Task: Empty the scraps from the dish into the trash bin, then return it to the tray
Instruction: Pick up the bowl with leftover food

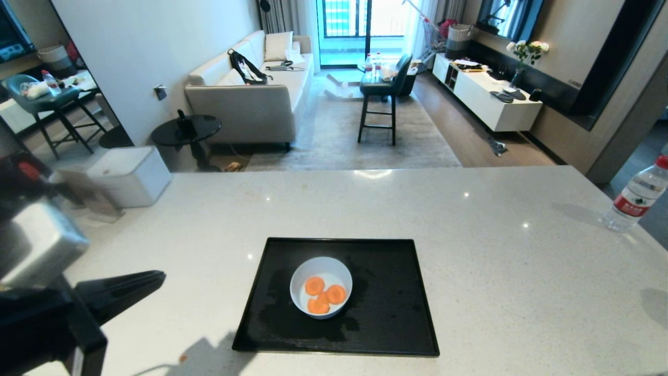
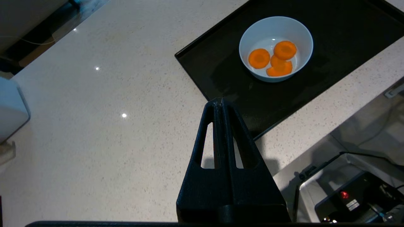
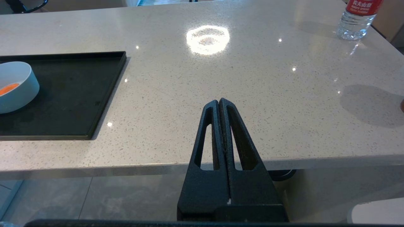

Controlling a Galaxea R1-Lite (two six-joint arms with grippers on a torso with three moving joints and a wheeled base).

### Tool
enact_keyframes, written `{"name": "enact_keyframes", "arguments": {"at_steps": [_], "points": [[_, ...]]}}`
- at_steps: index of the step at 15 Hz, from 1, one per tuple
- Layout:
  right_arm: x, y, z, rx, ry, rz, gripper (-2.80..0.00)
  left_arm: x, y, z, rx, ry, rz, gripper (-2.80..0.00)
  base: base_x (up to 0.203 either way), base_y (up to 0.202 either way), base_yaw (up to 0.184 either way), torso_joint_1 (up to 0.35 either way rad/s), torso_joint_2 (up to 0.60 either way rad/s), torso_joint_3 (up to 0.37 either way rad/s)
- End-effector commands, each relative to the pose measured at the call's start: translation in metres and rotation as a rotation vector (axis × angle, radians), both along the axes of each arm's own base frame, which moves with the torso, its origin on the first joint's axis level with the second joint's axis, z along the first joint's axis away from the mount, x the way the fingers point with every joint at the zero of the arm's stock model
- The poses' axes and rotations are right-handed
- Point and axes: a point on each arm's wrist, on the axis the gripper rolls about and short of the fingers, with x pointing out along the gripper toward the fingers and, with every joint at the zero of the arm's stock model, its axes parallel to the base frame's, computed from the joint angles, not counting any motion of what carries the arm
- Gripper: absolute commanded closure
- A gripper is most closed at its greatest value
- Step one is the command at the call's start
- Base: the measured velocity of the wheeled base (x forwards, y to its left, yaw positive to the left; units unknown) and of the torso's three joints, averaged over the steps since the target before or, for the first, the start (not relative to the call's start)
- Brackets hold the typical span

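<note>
The dish (image 1: 321, 286), a small white deep-sided bowl, stands upright on the black tray (image 1: 386, 324), a little left of the tray's middle and nearer its front edge than its back. Four orange carrot slices (image 1: 324, 295) lie in its bottom, overlapping one another. The tray lies flat on the pale speckled counter (image 1: 469, 219), close to the near edge. The left gripper (image 1: 156, 277) shows at the lower left of the head view, raised above the counter to the left of the tray and apart from it; in the left wrist view its two black fingers (image 2: 221, 108) are pressed together with nothing between them, their tips pointing towards the tray's near corner. The right gripper (image 3: 219, 102) is parked low in front of the counter's edge, to the right of the tray, with its fingers likewise closed together and empty. A clear water bottle (image 1: 636, 196) with a red label stands at the counter's far right side, well apart from the tray.
</note>
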Motion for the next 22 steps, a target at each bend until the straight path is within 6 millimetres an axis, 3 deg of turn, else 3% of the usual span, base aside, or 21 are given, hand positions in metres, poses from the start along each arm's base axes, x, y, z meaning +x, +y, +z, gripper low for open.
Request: {"name": "enact_keyframes", "arguments": {"at_steps": [1,5,8,9,13,17,22], "points": [[0.0,0.0,0.0,0.0,0.001,0.0,0.0,0.037,-0.027,-0.01,0.074,0.103,-0.046,0.0,0.0,0.0,0.0,0.0,0.0,0.0],[0.0,0.0,0.0,0.0,0.0,0.0,0.0,0.085,-0.074,-0.029,0.158,0.068,-0.032,0.0,0.0,0.0,0.0,0.0,0.0,0.0],[0.0,0.0,0.0,0.0,-0.001,0.0,0.0,0.113,-0.094,-0.046,0.216,-0.014,0.06,0.0,0.0,0.0,0.0,0.0,0.0,0.0],[0.0,0.0,0.0,0.0,-0.001,0.0,0.0,0.119,-0.094,-0.049,0.249,-0.036,0.071,-2.78,0.0,0.0,0.0,0.0,0.0,0.0],[0.0,0.0,0.0,0.0,0.0,0.0,0.0,0.131,-0.094,-0.057,0.331,-0.037,0.063,-2.8,0.0,0.0,0.0,0.0,0.0,0.0],[0.0,0.0,0.0,0.0,-0.001,0.0,0.0,0.158,-0.109,-0.065,0.377,-0.032,0.052,-2.8,0.0,0.0,0.0,0.0,0.0,0.0],[0.0,0.0,0.0,0.0,-0.001,0.0,0.0,0.174,-0.12,-0.061,0.503,0.052,0.034,-2.8,0.0,0.0,0.0,0.0,0.0,0.0]]}}
